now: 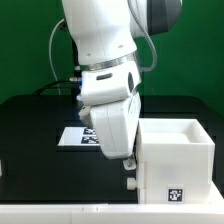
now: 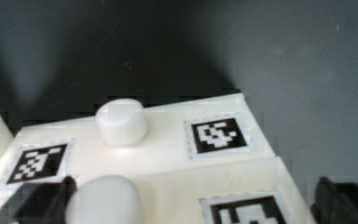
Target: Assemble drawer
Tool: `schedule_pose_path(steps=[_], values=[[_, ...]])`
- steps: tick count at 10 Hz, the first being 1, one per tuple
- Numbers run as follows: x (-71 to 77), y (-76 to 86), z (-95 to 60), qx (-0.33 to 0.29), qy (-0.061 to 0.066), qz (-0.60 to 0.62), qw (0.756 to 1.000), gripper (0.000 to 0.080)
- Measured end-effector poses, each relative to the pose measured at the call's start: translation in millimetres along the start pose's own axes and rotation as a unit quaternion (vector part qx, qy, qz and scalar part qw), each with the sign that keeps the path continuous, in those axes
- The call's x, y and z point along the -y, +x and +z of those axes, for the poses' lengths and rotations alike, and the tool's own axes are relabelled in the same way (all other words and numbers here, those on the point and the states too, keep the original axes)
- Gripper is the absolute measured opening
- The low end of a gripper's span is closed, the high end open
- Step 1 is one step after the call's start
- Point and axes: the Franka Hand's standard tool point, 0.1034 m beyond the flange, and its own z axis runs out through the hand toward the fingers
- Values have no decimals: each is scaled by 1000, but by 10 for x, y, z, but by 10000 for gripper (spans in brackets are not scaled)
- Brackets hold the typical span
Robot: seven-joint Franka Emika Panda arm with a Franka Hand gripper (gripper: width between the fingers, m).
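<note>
The white cube-like casing (image 1: 176, 158) stands at the exterior view's right, open side up, with a tag on its near face. My gripper (image 1: 129, 160) hangs low against the casing's left side, and a small white knob (image 1: 127, 183) sticks out just below it. In the wrist view a white tagged face (image 2: 167, 160) fills the lower part of the frame and bears two round knobs, one further off (image 2: 121, 121) and one close by (image 2: 101, 200). My gripper (image 2: 194, 202) is open over this face. The near knob lies between the dark fingertips (image 2: 35, 200), close to one of them, not clamped. I cannot tell the tray apart from the casing.
The marker board (image 1: 72, 138) lies flat on the black table behind the arm at the exterior view's left. A light-coloured strip runs along the table's front edge (image 1: 60, 210). A green wall stands behind, with cables beside the arm's wrist.
</note>
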Motion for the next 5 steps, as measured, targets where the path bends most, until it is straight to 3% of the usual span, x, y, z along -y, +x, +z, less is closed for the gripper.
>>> schedule_pose_path(steps=[3, 5], values=[[-23, 71, -53, 6, -10, 0, 1000, 649], [-20, -7, -49, 8, -5, 3, 1000, 649]])
